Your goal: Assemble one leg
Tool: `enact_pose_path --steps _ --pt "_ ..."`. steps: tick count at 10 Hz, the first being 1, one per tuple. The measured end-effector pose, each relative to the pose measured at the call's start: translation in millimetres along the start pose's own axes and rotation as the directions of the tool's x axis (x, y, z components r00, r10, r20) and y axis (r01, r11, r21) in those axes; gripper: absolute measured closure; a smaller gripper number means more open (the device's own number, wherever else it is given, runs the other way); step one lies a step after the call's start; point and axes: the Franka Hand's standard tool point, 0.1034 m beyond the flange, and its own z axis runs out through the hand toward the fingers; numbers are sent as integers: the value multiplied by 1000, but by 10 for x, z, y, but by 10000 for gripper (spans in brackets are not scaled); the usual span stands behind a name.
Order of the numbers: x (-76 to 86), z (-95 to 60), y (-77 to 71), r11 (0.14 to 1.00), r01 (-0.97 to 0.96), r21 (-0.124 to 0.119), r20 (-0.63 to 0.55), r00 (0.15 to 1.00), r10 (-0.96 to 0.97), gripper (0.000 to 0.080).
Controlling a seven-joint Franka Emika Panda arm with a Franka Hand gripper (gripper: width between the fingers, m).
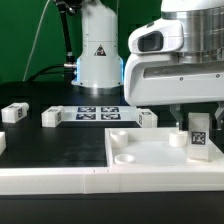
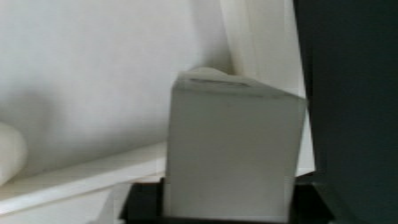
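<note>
I see my tool (image 1: 199, 122) gripping a leg (image 1: 199, 133) upright over the white panel (image 1: 150, 152); other legs (image 1: 15, 113) lie on the surface (image 1: 40, 145).

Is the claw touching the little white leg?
Touching. In the wrist view the leg sits clamped between the claw's dark fingers, no gap.

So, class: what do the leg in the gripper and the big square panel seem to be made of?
The leg: probably matte white plastic, uniform and smooth-faced, with a printed black-and-white tag. The panel: likely the same matte white plastic, shown by its molded raised rim and round socket. The gripper hardly hides the leg.
</note>
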Motion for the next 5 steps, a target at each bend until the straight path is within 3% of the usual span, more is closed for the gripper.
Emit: enact_pose_path --steps 1,5 --pt "18 -15 45 993 -115 24 18 993 115 509" --pt "24 16 84 875 -483 29 22 876 482 509"
